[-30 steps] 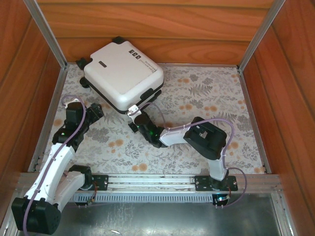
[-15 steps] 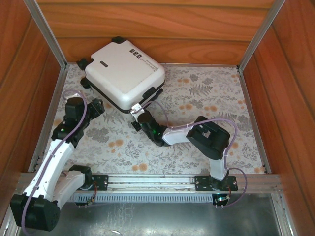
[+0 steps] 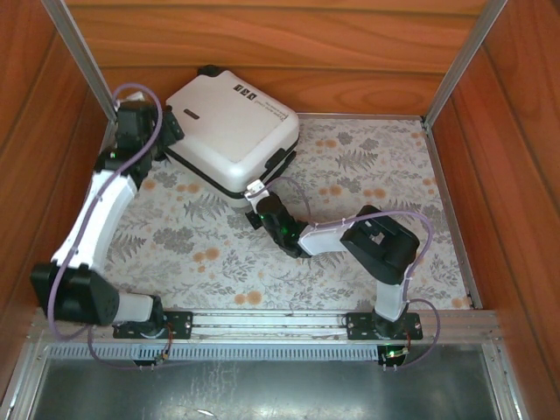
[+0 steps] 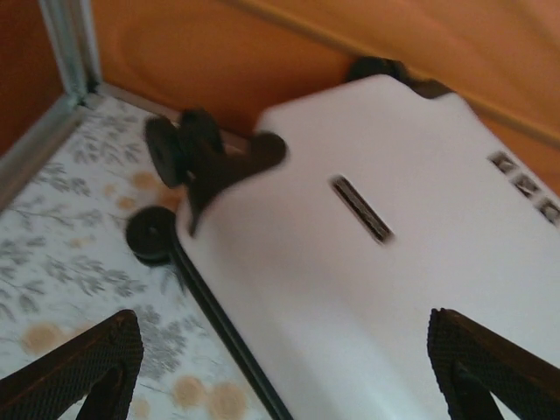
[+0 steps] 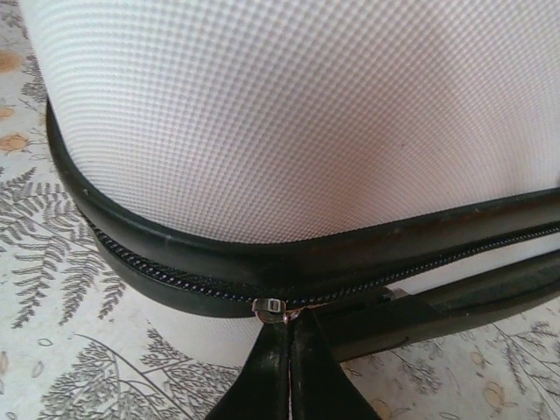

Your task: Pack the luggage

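Observation:
The luggage [image 3: 232, 131] lies flat at the back left of the table, white shell up, its halves together. In the left wrist view its white shell [image 4: 350, 289] runs under my left gripper [image 4: 289, 385], with two black wheels [image 4: 171, 149] at its corner. The left gripper [image 3: 172, 129] hovers open over that far-left wheel corner, holding nothing. My right gripper [image 3: 256, 186] is at the luggage's near corner. There its jaws [image 5: 289, 332] are shut on the small metal zipper pull [image 5: 273, 307] of the black zipper trim [image 5: 157, 262].
The floral table cloth [image 3: 367, 175] stretches to the right of the luggage. A wooden back wall [image 3: 262, 52] stands right behind the luggage, with wooden side walls and a metal corner post [image 4: 66, 44] close to the left gripper.
My left arm has swung from the near left up to the luggage's far-left corner. The luggage has shifted slightly right and back, and the right gripper has followed its near corner.

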Motion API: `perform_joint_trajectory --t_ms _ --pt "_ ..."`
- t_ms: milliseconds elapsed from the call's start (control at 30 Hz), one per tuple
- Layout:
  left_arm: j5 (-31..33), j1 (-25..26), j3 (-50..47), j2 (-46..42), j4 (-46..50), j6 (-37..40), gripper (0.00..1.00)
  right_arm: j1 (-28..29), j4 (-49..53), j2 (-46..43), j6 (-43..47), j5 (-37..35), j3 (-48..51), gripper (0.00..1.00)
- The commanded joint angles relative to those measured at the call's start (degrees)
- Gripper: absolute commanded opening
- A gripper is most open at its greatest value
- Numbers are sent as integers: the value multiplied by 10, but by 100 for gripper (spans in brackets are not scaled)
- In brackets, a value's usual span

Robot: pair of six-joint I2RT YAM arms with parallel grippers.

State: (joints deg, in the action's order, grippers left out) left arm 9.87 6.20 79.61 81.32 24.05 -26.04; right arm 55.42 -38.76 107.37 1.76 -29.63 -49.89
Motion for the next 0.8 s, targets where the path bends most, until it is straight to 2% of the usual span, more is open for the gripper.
perform_joint_trajectory --t_ms 0,133,233,267,333,367,467,600,667,767 --pt "-6 -64 99 94 87 21 88 -42 14 -17 -14 -62 25 0" --pt "-140 -127 201 201 123 -12 88 -57 16 -34 -16 -60 45 0" --pt "-193 -141 259 257 125 -38 86 -70 36 -49 -28 -70 51 1" --pt "-199 -141 282 273 128 -42 85 -75 66 -58 -42 -75 47 13" --pt "-212 -138 324 302 130 -50 83 -87 146 -78 -74 -77 32 46" --pt "-212 -135 348 320 133 -51 82 -96 183 -91 -90 -78 26 52" --pt "-212 -128 416 368 141 -44 80 -133 237 -132 -138 -69 24 53" --pt "-227 -112 482 431 142 -21 79 -217 290 -173 -224 5 4 42" --pt "-228 -101 504 456 143 -9 78 -268 327 -174 -274 70 -27 44" --pt "-229 -90 515 481 147 -2 78 -327 356 -156 -308 177 -70 53"
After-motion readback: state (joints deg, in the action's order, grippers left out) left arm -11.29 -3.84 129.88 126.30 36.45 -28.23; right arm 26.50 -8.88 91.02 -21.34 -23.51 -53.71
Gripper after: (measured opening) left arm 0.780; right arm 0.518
